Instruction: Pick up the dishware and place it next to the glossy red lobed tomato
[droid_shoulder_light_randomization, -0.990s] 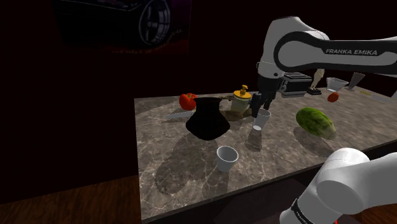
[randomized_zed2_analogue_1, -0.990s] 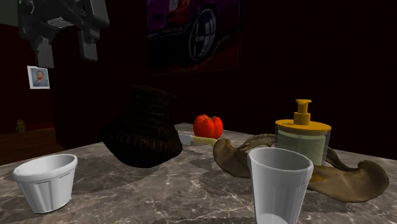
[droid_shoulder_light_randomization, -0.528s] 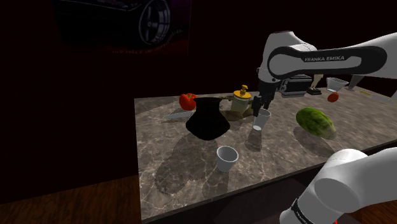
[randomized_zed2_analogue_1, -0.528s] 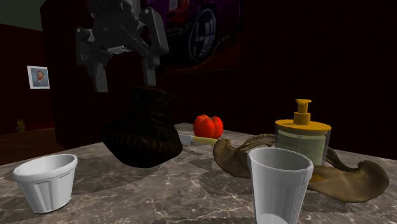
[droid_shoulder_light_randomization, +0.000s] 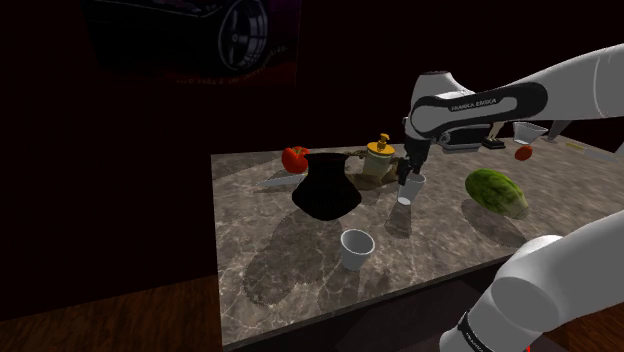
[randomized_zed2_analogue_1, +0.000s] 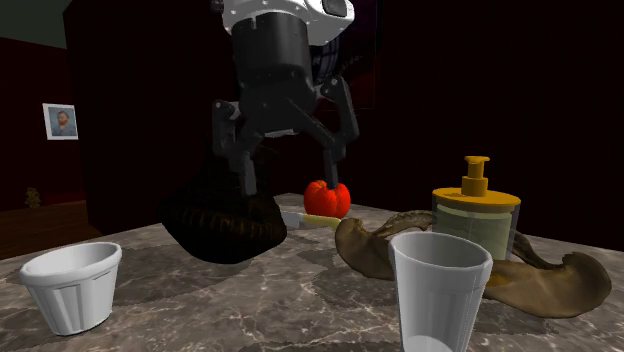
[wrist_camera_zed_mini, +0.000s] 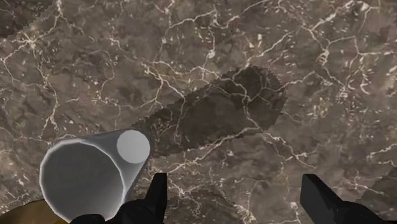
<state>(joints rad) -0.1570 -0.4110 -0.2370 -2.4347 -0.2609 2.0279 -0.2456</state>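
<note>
A tall white cup (droid_shoulder_light_randomization: 410, 188) (randomized_zed2_analogue_1: 438, 290) (wrist_camera_zed_mini: 89, 175) stands upright mid-counter. A shorter white cup (droid_shoulder_light_randomization: 356, 249) (randomized_zed2_analogue_1: 70, 285) stands nearer the front edge. The glossy red lobed tomato (droid_shoulder_light_randomization: 295, 158) (randomized_zed2_analogue_1: 318, 200) lies at the counter's far corner, behind a dark vase (droid_shoulder_light_randomization: 325, 188) (randomized_zed2_analogue_1: 220, 215). My gripper (droid_shoulder_light_randomization: 408, 172) (randomized_zed2_analogue_1: 288, 170) (wrist_camera_zed_mini: 236, 197) hangs open just above the tall cup's level. In the wrist view the tall cup lies outside one finger (wrist_camera_zed_mini: 156, 191), not between the fingers, and nothing is held.
A yellow-topped pump dispenser (droid_shoulder_light_randomization: 380, 152) (randomized_zed2_analogue_1: 475, 215) and a brown floppy object (randomized_zed2_analogue_1: 560, 280) sit behind the tall cup. A green melon (droid_shoulder_light_randomization: 496, 191), a small red fruit (droid_shoulder_light_randomization: 523, 152) and a toaster (droid_shoulder_light_randomization: 465, 130) lie toward the shoulder view's right. The marble counter (droid_shoulder_light_randomization: 270, 250) ends at its left and front edges.
The gripper has come down and moved toward the second exterior view's right, from high at the upper left to just in front of the vase and tomato. Both cups have stayed put.
</note>
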